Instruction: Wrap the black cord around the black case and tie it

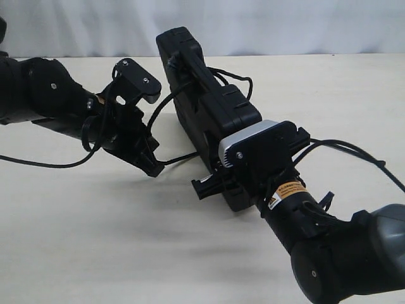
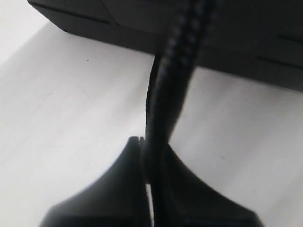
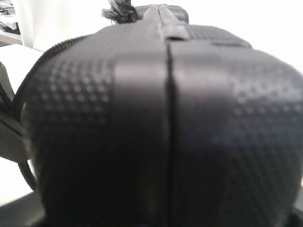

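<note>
The black case stands up on its long edge above the table. My right gripper grips its near end, with one finger showing beside it. In the right wrist view the case fills the frame and hides the jaws. The black cord's frayed tuft pokes up behind it. My left gripper sits left of the case, shut on the black cord, which runs from the fingers to the case. In the left wrist view the braided cord rises from the closed gripper toward the case.
The pale table ends at a white backdrop behind the case. A smooth arm cable trails off to the left. Another loops over the right arm. More cord loops lie behind the case.
</note>
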`<state>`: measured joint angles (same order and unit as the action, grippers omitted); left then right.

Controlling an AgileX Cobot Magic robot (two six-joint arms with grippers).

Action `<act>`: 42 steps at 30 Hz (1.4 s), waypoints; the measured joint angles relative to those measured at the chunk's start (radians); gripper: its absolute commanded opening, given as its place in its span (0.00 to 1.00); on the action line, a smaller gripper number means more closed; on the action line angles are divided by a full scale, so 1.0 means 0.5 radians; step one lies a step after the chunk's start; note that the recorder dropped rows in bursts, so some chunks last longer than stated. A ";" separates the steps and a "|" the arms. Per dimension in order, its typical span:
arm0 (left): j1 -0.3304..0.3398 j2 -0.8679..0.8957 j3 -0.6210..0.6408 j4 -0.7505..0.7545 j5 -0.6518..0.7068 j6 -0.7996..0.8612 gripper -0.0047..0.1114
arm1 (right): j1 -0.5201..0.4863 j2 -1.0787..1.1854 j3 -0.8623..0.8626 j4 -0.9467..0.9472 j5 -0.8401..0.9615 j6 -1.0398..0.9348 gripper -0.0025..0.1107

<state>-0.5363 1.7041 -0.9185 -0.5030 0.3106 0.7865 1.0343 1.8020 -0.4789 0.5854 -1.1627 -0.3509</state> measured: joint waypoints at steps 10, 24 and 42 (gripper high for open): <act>0.000 0.000 -0.251 -0.054 0.165 0.000 0.04 | 0.000 0.000 0.000 0.000 0.000 0.000 0.06; 0.000 0.219 -0.270 -0.055 0.214 0.000 0.04 | 0.000 0.000 0.000 0.000 0.000 0.000 0.06; -0.061 0.287 -0.543 0.593 0.415 -0.750 0.04 | 0.000 0.000 0.000 0.000 0.000 0.034 0.06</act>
<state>-0.5668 1.8475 -1.1902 -0.2064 0.5183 0.4117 1.0343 1.8020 -0.4789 0.5854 -1.1627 -0.3339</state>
